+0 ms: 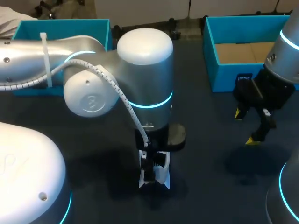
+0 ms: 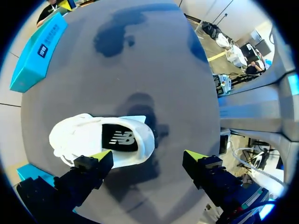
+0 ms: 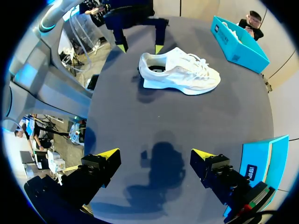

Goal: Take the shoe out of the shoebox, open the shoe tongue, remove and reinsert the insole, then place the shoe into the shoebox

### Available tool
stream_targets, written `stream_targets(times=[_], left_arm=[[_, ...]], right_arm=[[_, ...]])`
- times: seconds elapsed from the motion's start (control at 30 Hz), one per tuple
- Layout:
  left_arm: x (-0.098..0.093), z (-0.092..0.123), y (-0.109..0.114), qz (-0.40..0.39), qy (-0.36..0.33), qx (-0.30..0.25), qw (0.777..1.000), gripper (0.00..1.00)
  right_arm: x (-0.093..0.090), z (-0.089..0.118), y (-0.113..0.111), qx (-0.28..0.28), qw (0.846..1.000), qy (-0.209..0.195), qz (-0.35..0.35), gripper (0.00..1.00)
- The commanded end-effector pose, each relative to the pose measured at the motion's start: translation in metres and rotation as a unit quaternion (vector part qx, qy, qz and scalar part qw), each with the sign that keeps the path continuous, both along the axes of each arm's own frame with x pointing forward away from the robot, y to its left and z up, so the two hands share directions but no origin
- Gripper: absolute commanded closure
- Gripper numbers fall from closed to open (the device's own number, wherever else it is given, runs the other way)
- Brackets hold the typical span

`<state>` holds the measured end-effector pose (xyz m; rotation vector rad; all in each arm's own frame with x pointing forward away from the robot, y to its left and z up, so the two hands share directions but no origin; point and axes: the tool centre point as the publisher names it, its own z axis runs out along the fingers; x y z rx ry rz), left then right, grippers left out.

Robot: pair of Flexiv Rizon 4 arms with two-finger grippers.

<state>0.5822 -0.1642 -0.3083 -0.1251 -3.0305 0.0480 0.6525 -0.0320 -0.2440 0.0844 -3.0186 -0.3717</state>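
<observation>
Left gripper (image 2: 147, 157) hangs with fingers spread wide just by the heel of the white shoe (image 2: 93, 137), which stands upright on the table (image 2: 140, 56) outside the blue shoebox (image 1: 224, 77). Right gripper (image 3: 154, 156), also spread and holding nothing, is well apart from it.

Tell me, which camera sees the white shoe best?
The right wrist view: the whole shoe lies in plain sight, laces and opening showing. The left wrist view is closer, but a finger of the left hand covers its edge. In the head view the left arm hides nearly all of it.
</observation>
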Motion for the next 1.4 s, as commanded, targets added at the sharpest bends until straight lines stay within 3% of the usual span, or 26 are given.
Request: stream_targets(times=[0.03, 0.5, 0.77, 0.87, 0.97, 1.03, 1.07, 1.17, 1.2, 1.4], left_arm=[[0.003, -0.022, -0.008, 0.003, 0.01, 0.004, 1.0, 0.0], [-0.007, -0.067, -0.014, 0.014, 0.015, 0.018, 1.0, 0.0], [-0.009, -0.082, -0.014, 0.024, 0.006, 0.018, 1.0, 0.0], [-0.012, -0.084, -0.012, 0.025, -0.002, 0.02, 1.0, 0.05], [-0.014, -0.086, -0.011, 0.029, -0.006, 0.021, 0.999, 0.22], [-0.014, -0.089, -0.011, 0.032, -0.009, 0.025, 0.999, 0.41], [-0.013, -0.089, -0.01, 0.034, -0.007, 0.024, 0.999, 0.55], [-0.013, -0.09, -0.01, 0.035, -0.007, 0.024, 0.999, 0.74], [-0.013, -0.09, -0.009, 0.036, -0.007, 0.024, 0.999, 1.0], [-0.012, -0.09, -0.008, 0.04, -0.007, 0.028, 0.999, 1.0]], right_arm=[[0.001, -0.001, 0.001, -0.002, 1.0, 0.0, 0.0, 0.0], [0.001, -0.001, 0.001, -0.002, 1.0, 0.0, 0.0, 0.0], [0.001, -0.001, 0.001, -0.002, 1.0, 0.0, 0.0, 0.0], [0.001, -0.001, 0.001, -0.002, 1.0, 0.0, 0.0, 0.0], [0.001, -0.001, 0.001, -0.002, 1.0, 0.0, 0.0, 0.0], [0.001, -0.001, 0.001, -0.002, 1.0, 0.0, 0.0, 0.0], [0.001, -0.001, 0.001, -0.002, 1.0, 0.0, 0.0, 0.0], [0.001, -0.001, 0.001, -0.002, 1.0, 0.0, 0.0, 0.0], [0.001, -0.001, 0.001, -0.002, 1.0, 0.0, 0.0, 0.0], [0.001, -0.001, 0.001, -0.002, 1.0, 0.0, 0.0, 0.0]])
